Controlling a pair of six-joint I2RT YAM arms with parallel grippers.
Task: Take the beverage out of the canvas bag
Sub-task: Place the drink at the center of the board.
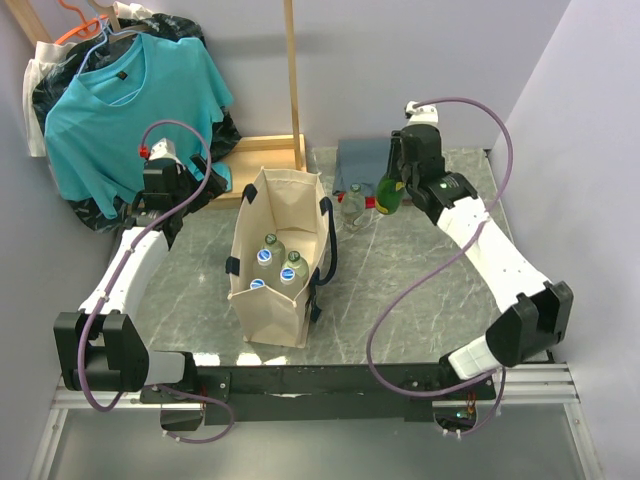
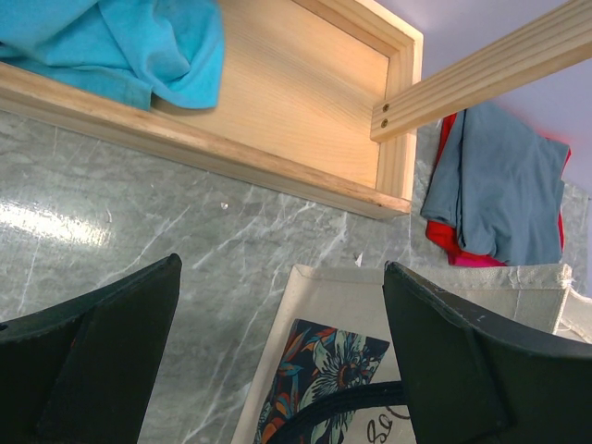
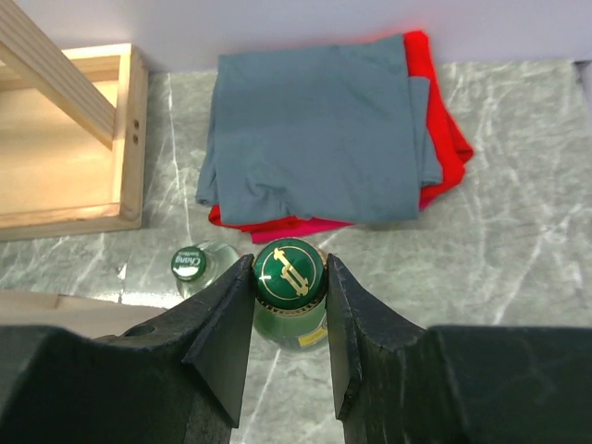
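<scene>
A dark green glass bottle (image 1: 388, 194) with a round green cap stamped in gold is out of the bag. The right tool (image 3: 289, 277) has it clenched at the neck, its 2 black fingers pressing on either side of the cap. The bottle is upright, to the right of the tall boxy beige canvas bag (image 1: 265, 315) and apart from its rim, so the lift-out looks done for this bottle. Its base hangs above the surface. What seems left is to set it down and let go.

Just beside it, a clear glass bottle (image 3: 189, 265) with a smaller green cap stands on the surface near the bag's right handle. Inside the open bag, at least 4 capped bottles (image 1: 264, 257) stand upright and close together, their caps blue and green. More drinks could follow if the task means all of them.

The bag is stiff woven cloth with black strap handles and a floral print (image 2: 324, 379) on one face. The left tool (image 2: 282, 270) hangs released to the left of the bag, fingers wide apart, holding nothing.

The grey marbled surface (image 1: 195, 290) is smooth and glossy. Beyond the bottles, a folded grey cloth (image 3: 319, 139) lies on a red cloth (image 3: 444, 139), next to a pale wooden frame (image 3: 65, 139). A teal T-shirt (image 1: 120, 100) hangs at the far left.
</scene>
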